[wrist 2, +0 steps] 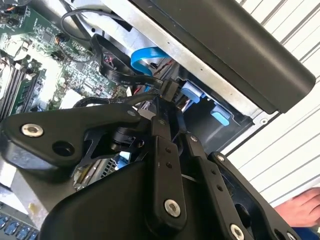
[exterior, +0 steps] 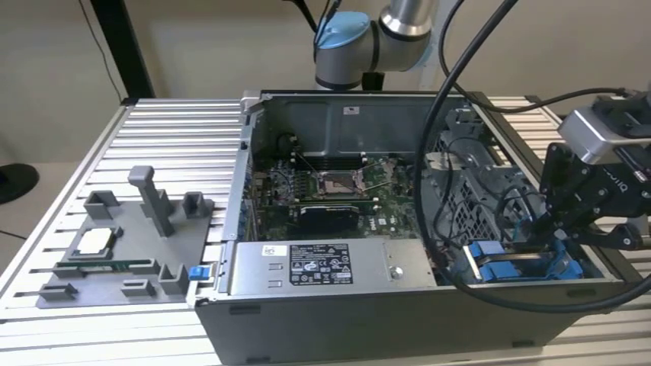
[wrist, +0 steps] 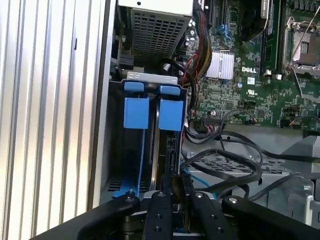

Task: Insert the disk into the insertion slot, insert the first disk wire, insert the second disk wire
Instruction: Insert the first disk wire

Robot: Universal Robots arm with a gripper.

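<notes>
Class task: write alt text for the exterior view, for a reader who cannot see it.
A robot gripper reaches down into an open computer case at its blue drive bay, on the exterior view's right. The case sits on a ribbed metal table, with a grey parts tray on the exterior view's left.

Blue insertion slot [wrist: 150,112], black claw [wrist 2: 167,102], black disk wire [wrist 2: 131,78]

Robotics lab, aluminium bench [exterior: 152,145], open computer case [exterior: 386,324]
</notes>
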